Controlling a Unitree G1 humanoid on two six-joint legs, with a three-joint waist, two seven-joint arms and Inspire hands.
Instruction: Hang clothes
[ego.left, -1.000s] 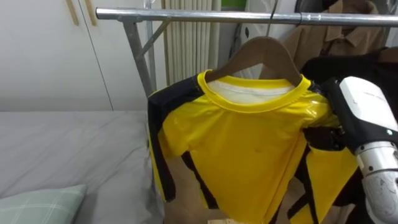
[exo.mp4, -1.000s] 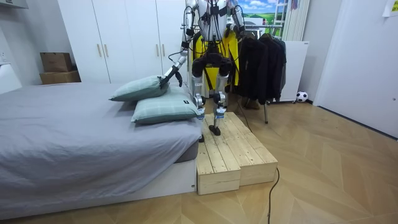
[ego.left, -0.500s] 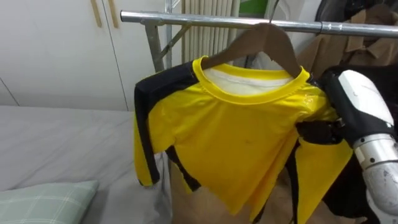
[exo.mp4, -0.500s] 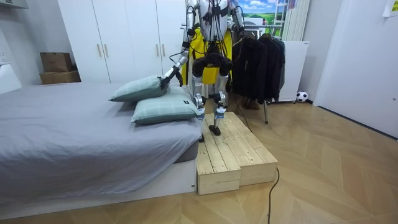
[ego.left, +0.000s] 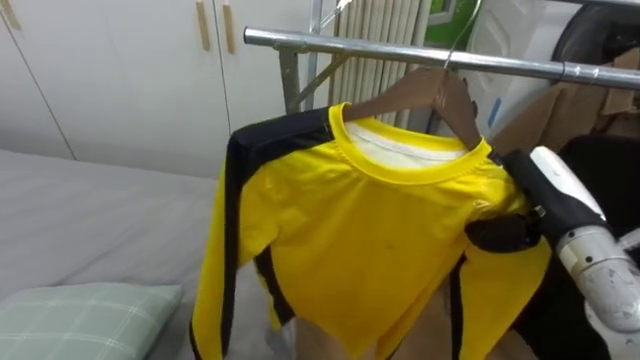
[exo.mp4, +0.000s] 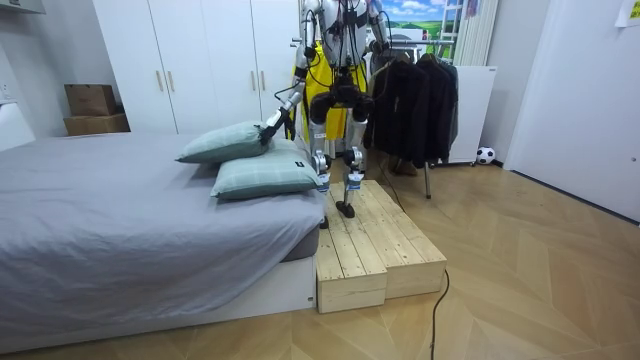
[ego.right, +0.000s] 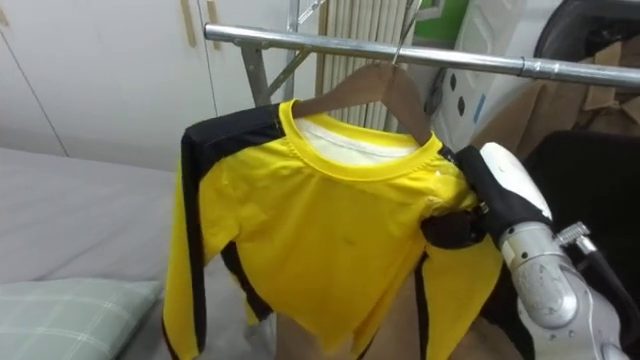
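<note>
Hanging from a brown wooden hanger (ego.left: 440, 95) on the silver metal rail (ego.left: 400, 52), the yellow black-sleeved shirt (ego.left: 370, 240) faced the robot. Right hand (ego.left: 500, 232) sat at its shoulder, fingers shut on the cloth. Left hand (exo.mp4: 272, 125) hovered beside the green checked pillows (exo.mp4: 225, 142); fingers indistinct.

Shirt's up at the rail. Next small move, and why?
Probably ease the right hand down slightly: it grips the yellow shirt at its shoulder, and the hanger has its hook crossing the rail, but whether it is seated is unclear.
</note>
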